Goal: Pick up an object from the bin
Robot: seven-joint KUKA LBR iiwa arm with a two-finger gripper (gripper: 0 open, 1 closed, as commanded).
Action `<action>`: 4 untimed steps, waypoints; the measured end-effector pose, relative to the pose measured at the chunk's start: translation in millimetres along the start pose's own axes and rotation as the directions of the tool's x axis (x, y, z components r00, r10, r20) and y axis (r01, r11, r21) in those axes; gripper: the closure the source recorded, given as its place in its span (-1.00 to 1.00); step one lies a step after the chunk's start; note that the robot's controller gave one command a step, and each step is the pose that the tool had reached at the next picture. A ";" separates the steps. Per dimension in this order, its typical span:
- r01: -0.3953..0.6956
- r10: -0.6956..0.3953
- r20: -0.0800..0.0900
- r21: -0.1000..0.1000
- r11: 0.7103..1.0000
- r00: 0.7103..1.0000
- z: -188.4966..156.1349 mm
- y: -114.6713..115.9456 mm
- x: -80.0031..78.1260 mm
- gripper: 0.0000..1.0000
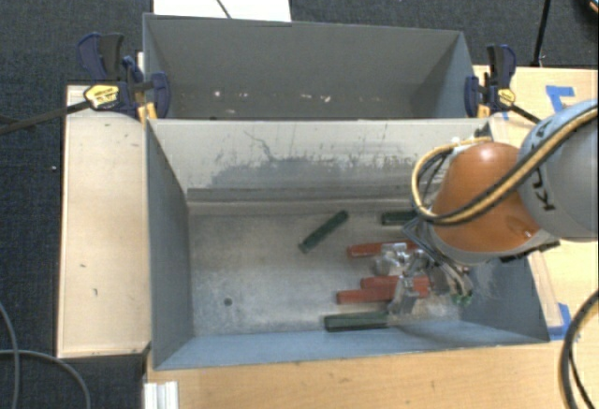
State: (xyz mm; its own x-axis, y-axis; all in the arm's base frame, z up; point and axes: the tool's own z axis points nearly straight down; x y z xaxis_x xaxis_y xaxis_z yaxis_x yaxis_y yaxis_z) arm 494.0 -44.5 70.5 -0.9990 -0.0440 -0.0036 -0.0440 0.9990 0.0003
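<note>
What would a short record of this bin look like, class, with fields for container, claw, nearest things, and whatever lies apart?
container: grey metal bin
claw: low in the bin's right front part, among small sticks
nearest things: upper red block; lower red block; front green stick along the front wall
apart: lone green stick, lying slanted on the middle of the floor
held: cannot tell

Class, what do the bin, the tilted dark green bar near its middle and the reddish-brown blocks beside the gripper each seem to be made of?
The bin looks like grey sheet metal, matt, scratched on its back wall. The dark green bar is possibly plastic or painted wood: even colour, dull surface. The reddish-brown blocks look alike, equally uncertain.
</note>
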 end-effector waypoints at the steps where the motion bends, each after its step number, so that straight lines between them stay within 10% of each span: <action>1: -0.001 0.001 -0.004 -0.001 1.000 1.000 -3.7 0.2 1.3 1.00; 4: -0.002 0.002 0.003 0.001 1.000 1.000 -45.0 0.1 -0.4 1.00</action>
State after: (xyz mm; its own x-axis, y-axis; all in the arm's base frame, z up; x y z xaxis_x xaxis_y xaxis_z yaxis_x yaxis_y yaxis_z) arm 494.3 -44.4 115.5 -0.9991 -0.0418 -0.0063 -0.0418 0.9991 -0.0004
